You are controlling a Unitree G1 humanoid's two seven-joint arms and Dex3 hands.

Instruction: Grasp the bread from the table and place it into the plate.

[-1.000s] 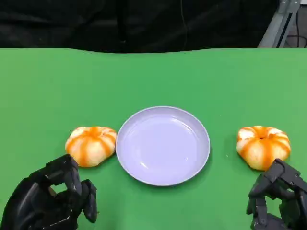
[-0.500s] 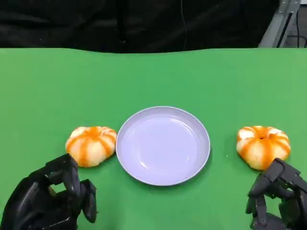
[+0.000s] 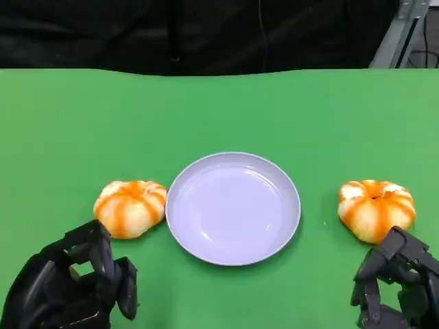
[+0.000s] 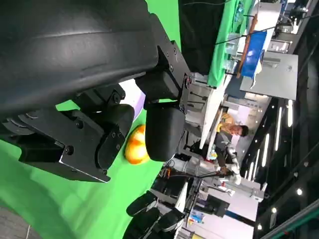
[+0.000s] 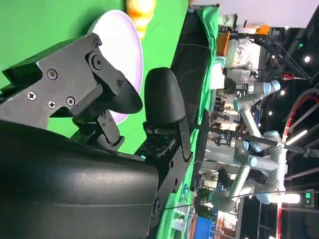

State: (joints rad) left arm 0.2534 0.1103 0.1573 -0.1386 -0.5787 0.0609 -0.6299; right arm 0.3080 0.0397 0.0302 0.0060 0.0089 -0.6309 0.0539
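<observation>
Left hand (image 3: 72, 288) and right hand (image 3: 398, 284) hover low, fingers apart, holding nothing.

Both hands are black. The left hand (image 3: 72, 288) has blocky finger segments with flat plates, fixed by small round screws. The right hand (image 3: 398, 284) looks the same, with a smooth rounded shell behind the fingers (image 5: 162, 97).

Plate (image 3: 233, 208) is looking like smooth pale lilac plastic, slightly glossy. Both bread buns, left (image 3: 130, 208) and right (image 3: 376, 210), are showing soft matt crusts. Table (image 3: 219, 110) is wearing matt green cloth. Left hand (image 3: 72, 288) and right hand (image 3: 398, 284) are showing black hard plastic, faintly shiny.
</observation>
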